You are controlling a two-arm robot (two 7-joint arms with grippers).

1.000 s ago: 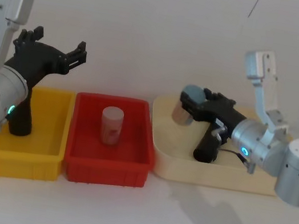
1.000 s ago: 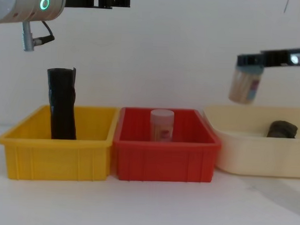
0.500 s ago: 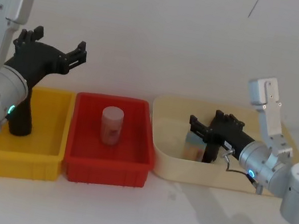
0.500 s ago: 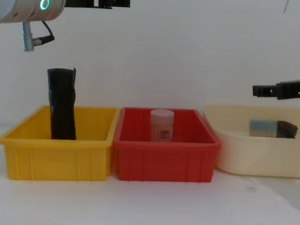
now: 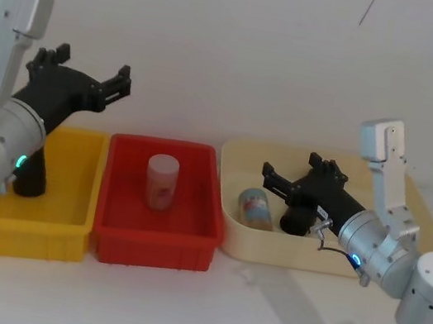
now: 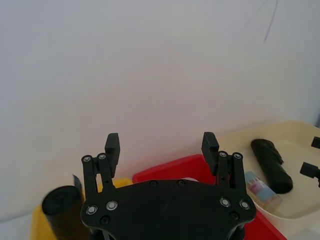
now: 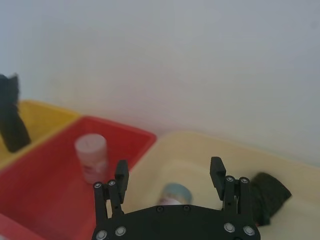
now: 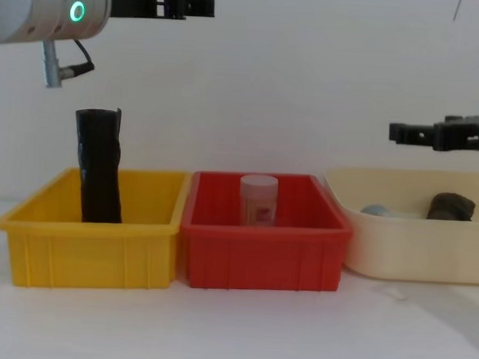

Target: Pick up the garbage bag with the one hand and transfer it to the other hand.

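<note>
The cream tray (image 5: 308, 259) on the robot's right holds the garbage bag (image 8: 449, 206), which lies on its side near the tray's middle with a small jar (image 5: 256, 207) just beside it on its left. Its long axis seems to run roughly away from the robot. The right gripper (image 7: 169, 167) hovers spread wide and empty just above the bag, while the left gripper (image 6: 161, 140), also spread and empty, hangs high over the yellow bin (image 8: 93, 249), well apart from it, so the right is clearly nearer. The bag itself is a thick, smooth black roll with a rounded end.
</note>
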